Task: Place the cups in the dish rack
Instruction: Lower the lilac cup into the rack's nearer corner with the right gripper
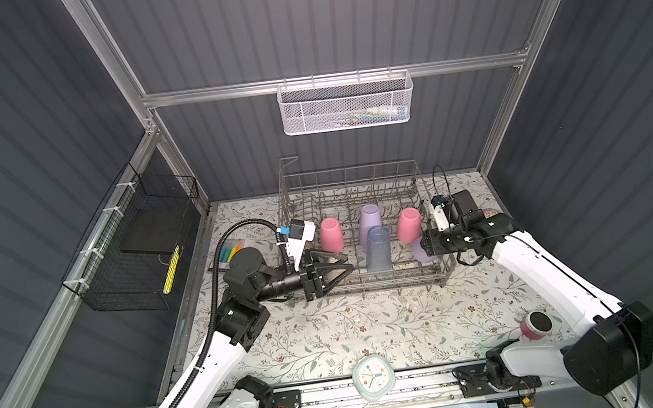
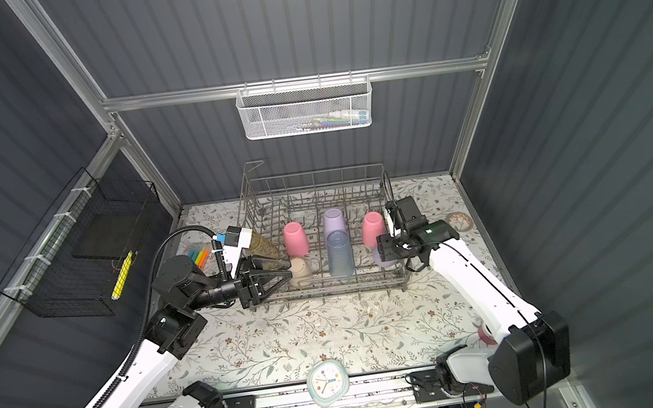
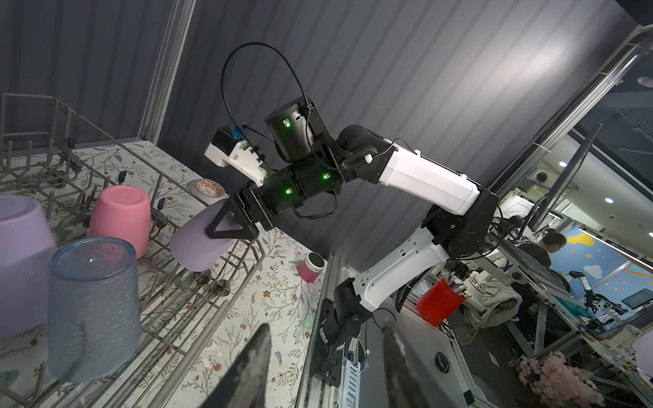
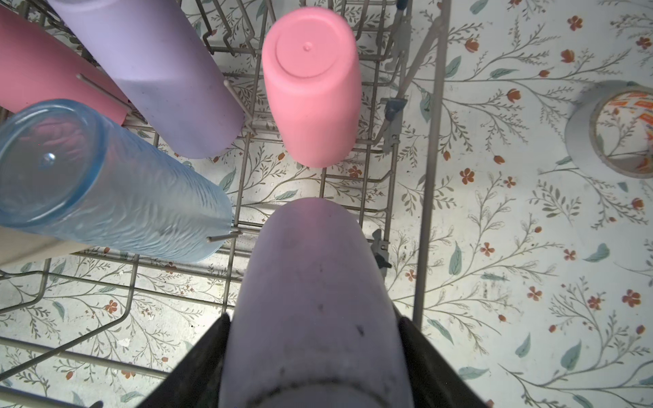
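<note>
While your right tool [image 4: 312, 332] grips the tilted lilac cup [image 4: 314, 265] at the near right corner of the dish rack [image 1: 355, 180], your left tool [image 3: 327, 326] hangs half-open, empty. Step: seating this cup. Next: lower between tines, clear of the pink cup [image 4: 311, 88], release.

Floral table [image 1: 331, 330], dish rack [image 1: 388, 279], tape roll [image 2: 460, 221], pink cylinder [image 1: 533, 328], marker box [image 1: 232, 252]

lilac cup [image 1: 418, 255] right of centre mostly behind right gripper [image 1: 424, 247], white mesh basket [image 1: 306, 111] contents upper centre too small to read, pink cylinder [image 2: 483, 334] half behind right arm [image 2: 495, 303]
</note>
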Action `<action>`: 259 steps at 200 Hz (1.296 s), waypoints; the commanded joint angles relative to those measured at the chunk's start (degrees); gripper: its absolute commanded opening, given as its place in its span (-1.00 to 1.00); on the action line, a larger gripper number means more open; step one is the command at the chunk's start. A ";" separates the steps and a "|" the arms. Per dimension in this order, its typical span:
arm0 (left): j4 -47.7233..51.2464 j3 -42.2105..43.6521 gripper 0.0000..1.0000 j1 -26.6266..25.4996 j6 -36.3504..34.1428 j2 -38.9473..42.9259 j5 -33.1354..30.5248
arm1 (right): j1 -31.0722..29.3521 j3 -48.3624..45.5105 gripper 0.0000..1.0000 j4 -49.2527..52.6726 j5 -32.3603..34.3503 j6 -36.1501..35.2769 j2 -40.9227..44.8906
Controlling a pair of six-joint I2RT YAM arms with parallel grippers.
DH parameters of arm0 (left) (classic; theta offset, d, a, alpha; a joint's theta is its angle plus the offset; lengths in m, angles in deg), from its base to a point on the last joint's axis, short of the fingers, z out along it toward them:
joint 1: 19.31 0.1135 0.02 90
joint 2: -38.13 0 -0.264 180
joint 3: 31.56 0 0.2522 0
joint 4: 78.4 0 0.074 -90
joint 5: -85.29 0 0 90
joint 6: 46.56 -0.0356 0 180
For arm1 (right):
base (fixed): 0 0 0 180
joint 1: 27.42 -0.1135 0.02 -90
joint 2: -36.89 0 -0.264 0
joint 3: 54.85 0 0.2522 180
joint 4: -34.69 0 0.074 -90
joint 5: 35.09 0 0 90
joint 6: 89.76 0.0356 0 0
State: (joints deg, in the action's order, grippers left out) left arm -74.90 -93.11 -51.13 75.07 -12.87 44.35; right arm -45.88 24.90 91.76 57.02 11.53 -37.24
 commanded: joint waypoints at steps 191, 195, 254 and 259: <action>-1.36 2.18 0.01 0.18 -1.75 -1.12 0.85 | -0.24 -1.18 -0.29 -1.51 -2.08 -0.13 -10.35; -1.34 2.20 0.01 0.17 -1.71 -1.12 0.84 | -0.26 -1.22 -0.29 -1.57 -2.05 -0.17 -10.58; -1.43 2.44 0.01 0.17 -1.75 -1.21 0.94 | -0.87 -2.00 -0.26 -2.18 -0.75 0.39 -12.63; -1.35 2.60 0.01 0.17 -1.76 -1.17 0.85 | -0.88 -2.12 -0.26 -2.24 -0.63 0.44 -12.62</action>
State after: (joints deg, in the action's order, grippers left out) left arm -74.95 -91.38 -51.13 74.44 -14.14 44.37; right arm -46.68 24.51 86.82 55.40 11.58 -48.47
